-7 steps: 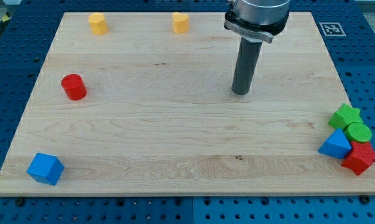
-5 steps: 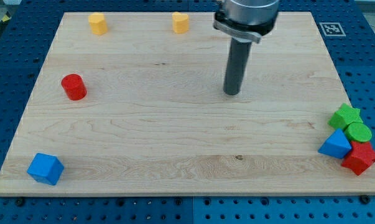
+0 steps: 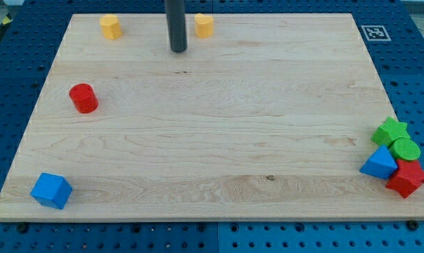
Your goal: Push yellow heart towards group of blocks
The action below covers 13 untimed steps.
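My tip [image 3: 178,50] — a bare rod with no fingers to open or close — has swung from mid-board to the far edge, now just left of the yellow heart [image 3: 204,25], apart from it. That sets up a rightward push along the far edge; the group is at the near right: green star [image 3: 389,131], green cylinder [image 3: 406,149], blue triangle [image 3: 379,164], red block [image 3: 407,178].

Tabletop [image 3: 219,151]: pale wooden board, visible grain.
Surround: blue perforated base [image 3: 15,77] on all sides.
Marker: black-and-white tag [image 3: 375,32], upper right.
Light: even.
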### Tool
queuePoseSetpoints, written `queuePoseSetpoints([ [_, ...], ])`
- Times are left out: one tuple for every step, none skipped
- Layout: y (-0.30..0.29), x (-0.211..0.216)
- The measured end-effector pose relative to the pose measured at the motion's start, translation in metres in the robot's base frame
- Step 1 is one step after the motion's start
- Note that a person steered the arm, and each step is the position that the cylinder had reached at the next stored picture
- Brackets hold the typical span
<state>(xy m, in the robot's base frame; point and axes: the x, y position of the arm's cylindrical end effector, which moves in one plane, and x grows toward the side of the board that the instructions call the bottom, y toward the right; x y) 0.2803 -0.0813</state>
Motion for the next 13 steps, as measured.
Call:
queuePoseSetpoints([
  [-0.016,-0.029],
  [-0.019,-0.06],
  [-0.012,-0.083],
  [0.019,-0.083],
  [0.025,-0.06],
  [0.038,-0.054],
  [0.07,-0.055],
  [0.075,-0.061],
  [0.078,-0.061],
  [0.108,-0.058],
  [0.12,-0.037],
  [0.12,-0.017],
  [0.12,0.005],
])
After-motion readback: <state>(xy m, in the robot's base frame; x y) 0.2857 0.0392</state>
